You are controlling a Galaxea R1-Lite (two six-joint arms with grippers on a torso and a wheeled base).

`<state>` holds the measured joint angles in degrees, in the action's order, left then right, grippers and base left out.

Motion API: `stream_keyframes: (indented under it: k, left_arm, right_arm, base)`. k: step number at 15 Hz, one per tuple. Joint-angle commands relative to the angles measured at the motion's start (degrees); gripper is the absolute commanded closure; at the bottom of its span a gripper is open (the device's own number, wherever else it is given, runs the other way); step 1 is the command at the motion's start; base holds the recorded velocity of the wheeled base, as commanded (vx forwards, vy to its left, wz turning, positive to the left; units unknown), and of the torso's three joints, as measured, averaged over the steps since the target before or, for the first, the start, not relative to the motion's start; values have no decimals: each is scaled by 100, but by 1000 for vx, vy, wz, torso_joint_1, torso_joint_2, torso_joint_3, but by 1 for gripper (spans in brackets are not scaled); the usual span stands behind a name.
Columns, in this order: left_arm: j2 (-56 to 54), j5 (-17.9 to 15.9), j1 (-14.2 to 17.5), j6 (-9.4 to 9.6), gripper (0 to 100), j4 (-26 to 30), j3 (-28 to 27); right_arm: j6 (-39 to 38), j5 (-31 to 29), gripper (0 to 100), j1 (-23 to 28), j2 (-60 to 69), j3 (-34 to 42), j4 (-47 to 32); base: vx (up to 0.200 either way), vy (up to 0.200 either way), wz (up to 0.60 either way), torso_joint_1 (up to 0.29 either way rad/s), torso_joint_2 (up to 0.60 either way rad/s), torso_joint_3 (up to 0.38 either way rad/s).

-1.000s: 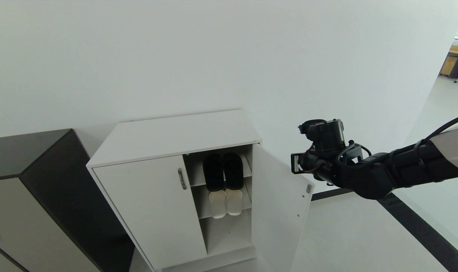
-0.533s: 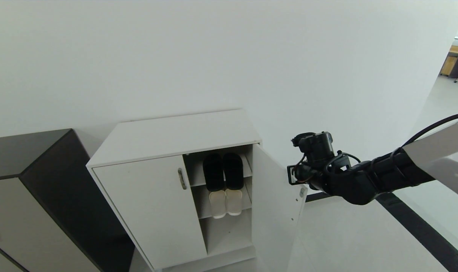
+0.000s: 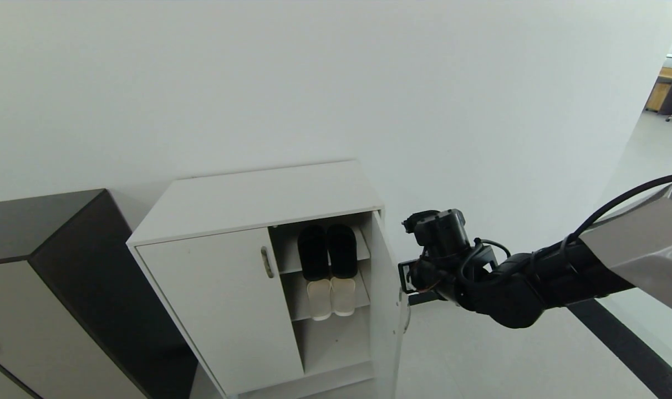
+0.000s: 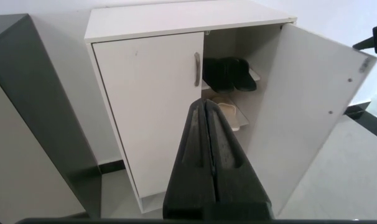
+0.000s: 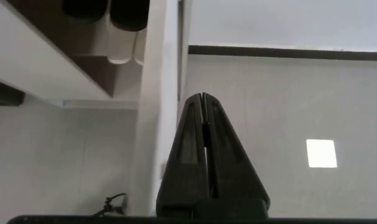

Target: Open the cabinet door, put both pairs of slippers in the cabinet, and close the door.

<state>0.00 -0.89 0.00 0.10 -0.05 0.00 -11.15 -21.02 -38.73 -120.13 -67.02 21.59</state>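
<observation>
Both pairs are in: black slippers [image 3: 327, 249] and cream slippers [image 3: 330, 296] sit shelved inside the white wooden cabinet [image 3: 258, 199]. My right gripper [image 3: 405, 277], pinched closed and empty, seems to touch the half-open door [image 3: 385, 310]; closing remains.

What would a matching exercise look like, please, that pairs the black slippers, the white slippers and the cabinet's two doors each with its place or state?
Column one:
1. black slippers
2. white slippers
3. left cabinet door
4. right cabinet door

Column two:
a. swung partly open
b. on the top shelf inside the cabinet
c. shut
d. on the shelf just below the top one

Pairs: 1-b, 2-d, 3-c, 4-a
</observation>
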Motion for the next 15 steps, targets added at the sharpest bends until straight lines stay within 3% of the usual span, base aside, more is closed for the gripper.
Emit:
stream_keyframes:
  k: [1, 8, 15]
  left_arm:
    - [9, 1, 0, -1, 100, -4, 0]
    - [9, 1, 0, -1, 100, -4, 0]
    - [9, 1, 0, -1, 100, -4, 0]
  right_arm:
    - [52, 54, 100, -135, 165, 216, 293]
    - [237, 36, 100, -135, 226, 357, 662]
    - [219, 45, 100, -170, 314, 418, 970]
  base:
    - [0, 0, 0, 0, 0, 0]
    - [0, 0, 0, 0, 0, 0]
    - [0, 0, 514, 3, 1, 1]
